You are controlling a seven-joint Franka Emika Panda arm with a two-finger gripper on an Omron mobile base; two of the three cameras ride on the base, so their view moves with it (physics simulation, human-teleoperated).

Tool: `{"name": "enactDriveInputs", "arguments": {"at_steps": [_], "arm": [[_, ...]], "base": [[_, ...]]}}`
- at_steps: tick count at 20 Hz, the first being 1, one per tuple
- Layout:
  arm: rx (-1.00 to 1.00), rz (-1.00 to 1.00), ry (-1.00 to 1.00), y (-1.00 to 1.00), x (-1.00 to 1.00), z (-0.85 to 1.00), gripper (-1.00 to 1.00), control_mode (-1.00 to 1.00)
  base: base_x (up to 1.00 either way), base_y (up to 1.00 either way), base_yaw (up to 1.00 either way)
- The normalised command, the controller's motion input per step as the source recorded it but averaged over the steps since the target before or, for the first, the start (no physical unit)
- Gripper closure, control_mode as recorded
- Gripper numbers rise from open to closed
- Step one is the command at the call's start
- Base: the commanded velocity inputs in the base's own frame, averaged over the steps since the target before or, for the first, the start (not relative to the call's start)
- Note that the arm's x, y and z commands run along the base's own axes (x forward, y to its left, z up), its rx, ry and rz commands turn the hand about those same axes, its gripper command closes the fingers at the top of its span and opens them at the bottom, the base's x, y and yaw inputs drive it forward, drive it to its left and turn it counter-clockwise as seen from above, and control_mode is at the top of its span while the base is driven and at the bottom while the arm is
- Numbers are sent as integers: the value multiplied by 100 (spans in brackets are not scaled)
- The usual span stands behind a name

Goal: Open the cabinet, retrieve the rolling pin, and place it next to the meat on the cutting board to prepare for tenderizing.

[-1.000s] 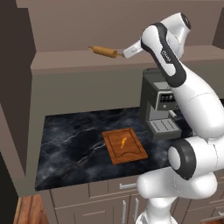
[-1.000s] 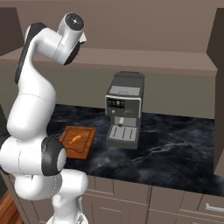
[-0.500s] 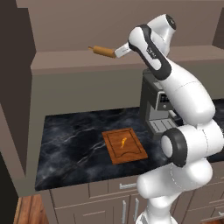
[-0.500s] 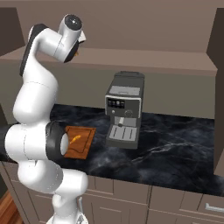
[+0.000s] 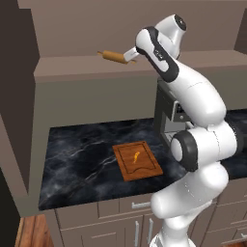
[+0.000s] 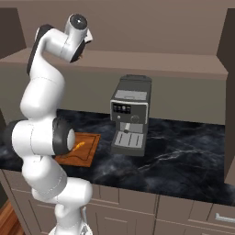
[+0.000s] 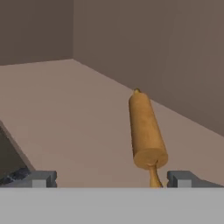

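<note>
The rolling pin (image 5: 112, 56) lies on the shelf of the open cabinet (image 5: 72, 68), a tan wooden cylinder with thin handles. My gripper (image 5: 130, 54) is at its right end, open. In the hand view the rolling pin (image 7: 146, 131) stretches away from me, and its near handle sits between the gripper (image 7: 111, 179) tips, close to the right fingertip (image 7: 183, 178), with no contact visible. Down on the counter the reddish-brown cutting board (image 5: 137, 161) carries the small orange meat (image 5: 136, 157). The right base view shows the cutting board (image 6: 87, 151) and meat (image 6: 80, 145) partly behind my arm.
A grey coffee machine (image 6: 131, 114) stands on the black marble counter (image 5: 77, 159) right of the board, partly behind my arm in the left base view. The shelf (image 7: 65, 113) has a back wall and a side wall. Base cabinets with drawers run below the counter.
My hand has swung left along the shelf until the gripper reached the rolling pin's right end, and the elbow has folded in. The rolling pin has not moved.
</note>
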Motion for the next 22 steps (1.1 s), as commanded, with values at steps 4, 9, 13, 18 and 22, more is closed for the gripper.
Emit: {"name": "enactDriveInputs", "arguments": {"at_steps": [4, 9, 13, 18, 22], "arm": [[-2, -3, 0, 0, 38, -4, -100, -100], [-2, -3, 1, 0, 37, -4, -100, -100], [-2, -3, 1, 1, 34, -7, -100, -100], [-2, -3, 3, 4, 35, -7, -100, -100], [-1, -3, 4, 12, 26, -7, -100, -100]], "base": [[0, 0, 0], [0, 0, 0], [0, 0, 0], [0, 0, 0], [0, 0, 0]]}}
